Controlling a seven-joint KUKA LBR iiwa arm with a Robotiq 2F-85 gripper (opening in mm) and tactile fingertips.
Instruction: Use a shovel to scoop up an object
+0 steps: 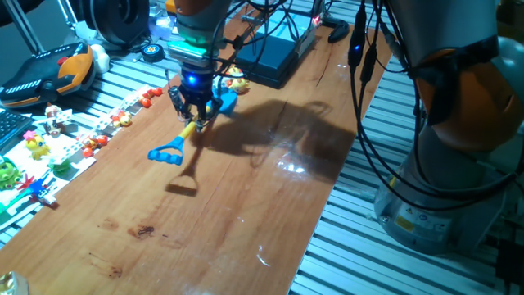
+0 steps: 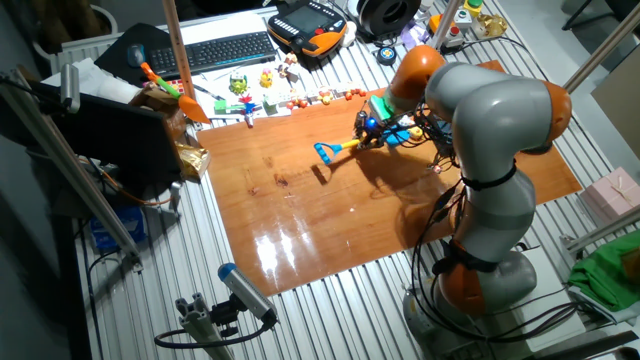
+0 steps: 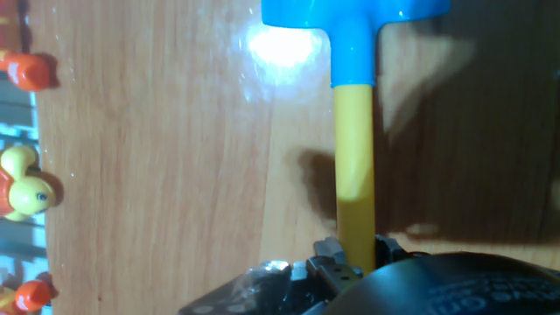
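Note:
My gripper [image 1: 195, 106] is shut on the yellow shaft of the shovel [image 1: 187, 131] and holds it just above the wooden table [image 1: 246, 205]; its shadow falls on the wood below. The blue D-loop [image 1: 166, 154] points toward the table's front. The light-blue blade [image 1: 226, 101] points to the back. In the hand view the shaft [image 3: 354, 166] runs up from my gripper [image 3: 350, 261] to the blade [image 3: 354, 13]. A tiny yellow figurine with red accents [image 3: 26, 192] lies at the table's left edge, well to the side of the blade. The shovel also shows in the other fixed view [image 2: 345, 146].
Small red toys [image 3: 31, 72] lie along the same edge, with more figures on a white sheet [image 1: 49, 139]. A dark box [image 1: 274, 53] and cables stand behind the blade, with a small yellow-red thing [image 1: 236, 82] in front of it. The robot base [image 1: 442, 164] stands at the right.

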